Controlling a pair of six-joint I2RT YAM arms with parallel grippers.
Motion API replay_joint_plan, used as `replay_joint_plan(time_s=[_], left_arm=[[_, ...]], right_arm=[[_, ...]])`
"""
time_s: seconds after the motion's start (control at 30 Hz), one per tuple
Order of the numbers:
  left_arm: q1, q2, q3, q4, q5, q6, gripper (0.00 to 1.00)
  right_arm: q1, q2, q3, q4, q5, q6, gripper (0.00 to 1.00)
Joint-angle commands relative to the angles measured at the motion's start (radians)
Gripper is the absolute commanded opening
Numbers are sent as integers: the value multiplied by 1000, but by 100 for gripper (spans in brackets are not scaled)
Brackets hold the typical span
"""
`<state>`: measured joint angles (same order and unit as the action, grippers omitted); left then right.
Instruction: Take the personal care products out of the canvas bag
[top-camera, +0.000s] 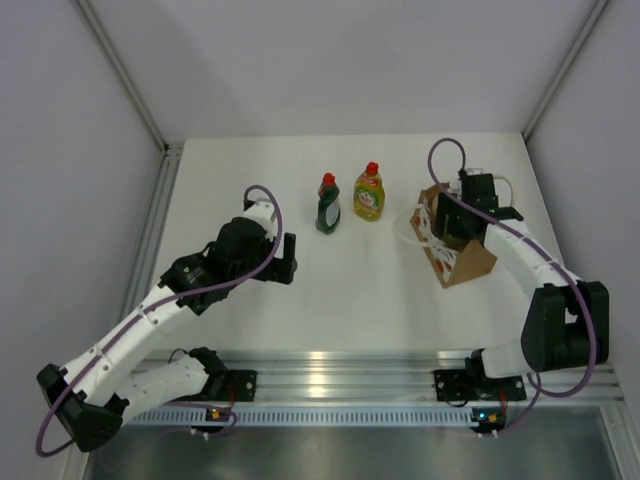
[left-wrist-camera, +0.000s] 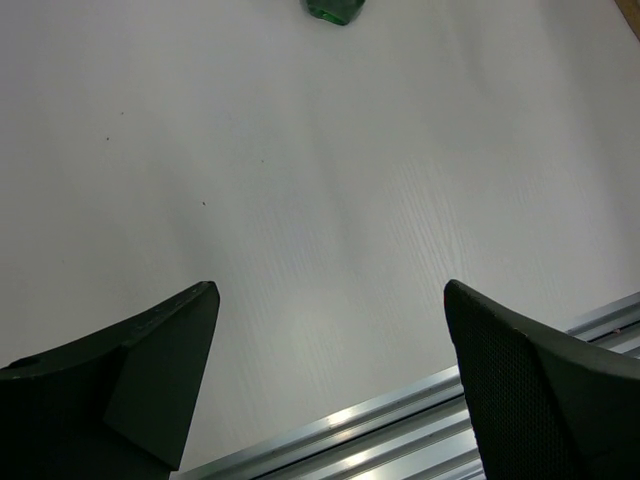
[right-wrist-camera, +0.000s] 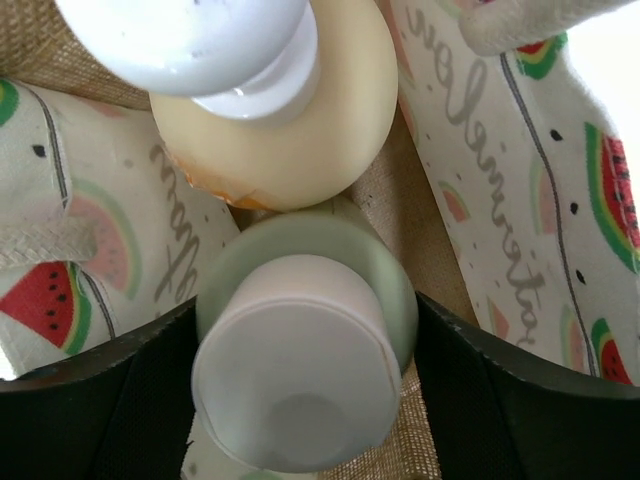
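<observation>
Personal care products are still inside the bag: the right gripper (right-wrist-camera: 305, 335) reaches into the mouth of the canvas bag (top-camera: 470, 262), its dark fingers (right-wrist-camera: 110, 400) straddling the cream cylinder (right-wrist-camera: 300, 380) at nine and three o'clock. The jaws stand wide and hug the cylinder's sides, but I cannot tell whether they actually press on it. Touching the cylinder at its twelve o'clock stands the peach bottle with white pump (right-wrist-camera: 300, 130). A lift with a weak grip would likely let the smooth, round cylinder slip back down. A skewed lift could knock the peach bottle over inside the bag. The bag looks light, so friction might drag it up or tip it. The white rope handles (top-camera: 415, 225) drape close to the fingers and could snag. The bag's lining (right-wrist-camera: 530, 150) is printed with watermelon slices and grey cursive script. One word may read "love", and the rest I cannot make out. Across the table, the bag sits at three o'clock. The dark green bottle (top-camera: 328, 205) and yellow-green bottle (top-camera: 368, 195), both red-capped, stand upright side by side toward twelve o'clock, their labels too small to read. The left gripper (left-wrist-camera: 330, 290) hovers at nine o'clock, jaws spread and empty.
</observation>
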<state>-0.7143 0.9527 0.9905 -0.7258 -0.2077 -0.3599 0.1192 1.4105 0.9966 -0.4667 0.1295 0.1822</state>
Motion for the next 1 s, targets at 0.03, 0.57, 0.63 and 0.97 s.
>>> replay_joint_plan(time_s=[0.03, 0.57, 0.63, 0.97], left_arm=[[-4, -15, -10, 17, -19, -4, 98], [-4, -22, -13, 17, -30, -5, 98], [-4, -25, -13, 17, -35, -7, 98], [-4, -31, -16, 17, -41, -8, 98]], right_arm=[[-26, 25, 0, 59, 4, -4, 72], [-27, -74, 62, 60, 18, -38, 0], [-27, -90, 73, 62, 33, -44, 0], [-38, -163, 91, 62, 50, -50, 0]])
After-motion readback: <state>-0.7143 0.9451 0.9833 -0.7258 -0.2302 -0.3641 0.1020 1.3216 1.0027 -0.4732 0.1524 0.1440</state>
